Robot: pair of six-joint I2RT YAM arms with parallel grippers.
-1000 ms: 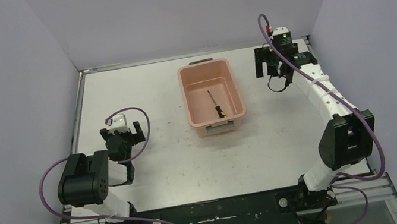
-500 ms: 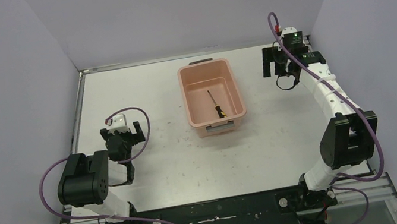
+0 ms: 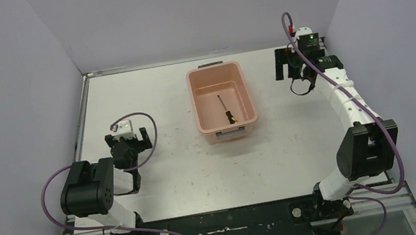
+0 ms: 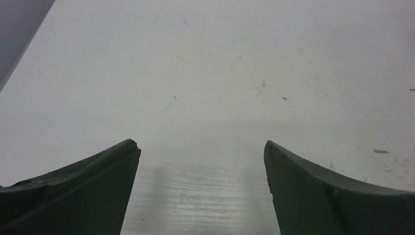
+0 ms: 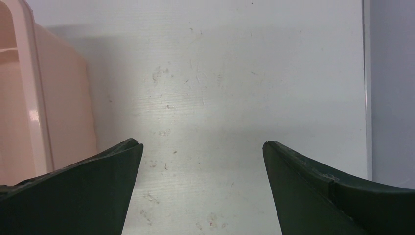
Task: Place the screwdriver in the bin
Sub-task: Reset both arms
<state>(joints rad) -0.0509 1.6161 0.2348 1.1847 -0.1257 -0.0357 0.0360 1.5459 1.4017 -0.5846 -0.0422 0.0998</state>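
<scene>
My white table (image 3: 177, 179) is scuffed, with pale walls (image 3: 194, 6) around. The screwdriver (image 3: 226, 109) lies in the pink bin (image 3: 196, 103). My left pincer (image 4: 201, 152) and right pincer (image 5: 201, 152) are both wide apart.

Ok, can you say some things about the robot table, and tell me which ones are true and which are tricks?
1. The small black-and-yellow screwdriver lies inside the salmon-pink plastic bin. True.
2. The right end effector is gripping the screwdriver. False: it is open and empty, above the white table to the right of the bin.
3. The left end effector is open. True.
4. The bin lies tipped on its side. False: it stands upright on the table.
</scene>
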